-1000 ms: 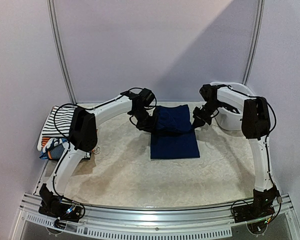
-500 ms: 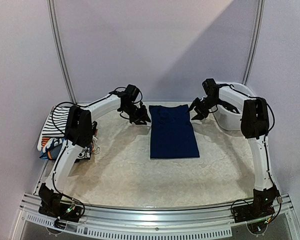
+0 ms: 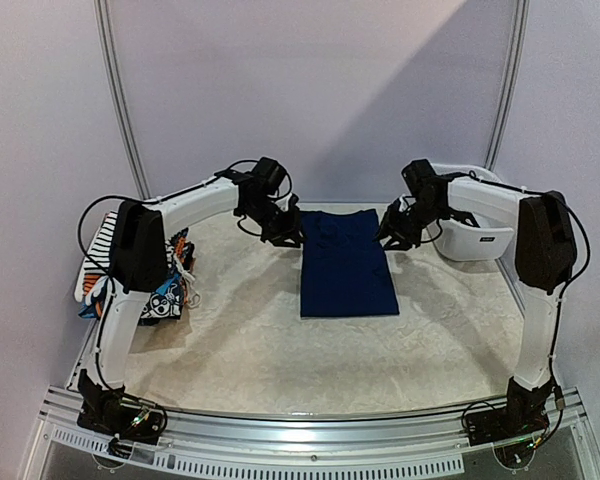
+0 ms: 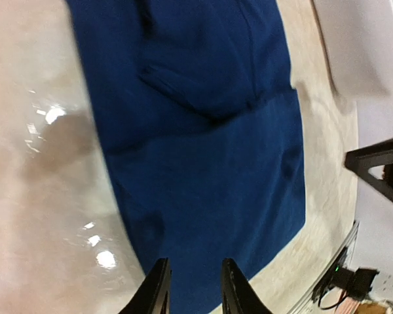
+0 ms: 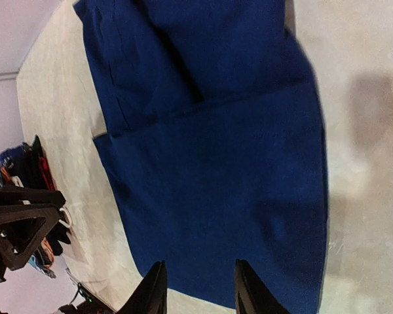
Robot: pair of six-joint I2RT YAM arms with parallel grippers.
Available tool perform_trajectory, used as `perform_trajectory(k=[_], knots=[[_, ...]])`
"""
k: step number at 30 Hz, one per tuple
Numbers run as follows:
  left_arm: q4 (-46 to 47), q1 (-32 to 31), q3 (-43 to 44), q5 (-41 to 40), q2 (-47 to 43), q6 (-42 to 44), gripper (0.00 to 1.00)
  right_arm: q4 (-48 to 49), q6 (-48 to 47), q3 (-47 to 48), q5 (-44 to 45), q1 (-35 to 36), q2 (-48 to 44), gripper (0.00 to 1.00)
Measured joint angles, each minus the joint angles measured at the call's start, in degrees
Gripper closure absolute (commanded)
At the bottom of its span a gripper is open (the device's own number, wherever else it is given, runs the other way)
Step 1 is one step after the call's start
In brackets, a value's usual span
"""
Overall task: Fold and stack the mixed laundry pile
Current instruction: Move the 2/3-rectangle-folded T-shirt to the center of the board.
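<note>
The pale table [image 3: 280,340] carries a navy blue garment [image 3: 346,270] spread flat at its middle, partly folded with one layer lying over another. A white tub [image 3: 475,240] stands at the far right. The rest of the laundry lies at the left edge, a striped piece [image 3: 102,250] and a cartoon-print piece [image 3: 165,300], partly hidden by the left arm. The left gripper [image 3: 285,235] and right gripper [image 3: 390,237] flank the navy garment's far end, both with fingers moderately parted and empty.

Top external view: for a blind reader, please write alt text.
A navy blue garment lies flat mid-table as a long rectangle, the left arm and right arm reaching to its far corners. Striped and cartoon-print clothes sit at the left edge, a white tub far right.
</note>
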Motion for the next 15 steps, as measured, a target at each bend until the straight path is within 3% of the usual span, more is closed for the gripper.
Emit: perform_trajectory(k=[5, 15], knots=[[-2.1, -4.7, -1.0, 0.8, 0.1, 3.8, 0.76, -0.5, -2.7, -5.1, 0.0, 3.5, 0.2, 0.82], [-4.6, -10.1, -2.7, 2.3, 2.8, 8.1, 0.80, -1.2, -4.7, -9.7, 1.1, 4.4, 2.7, 0.91]])
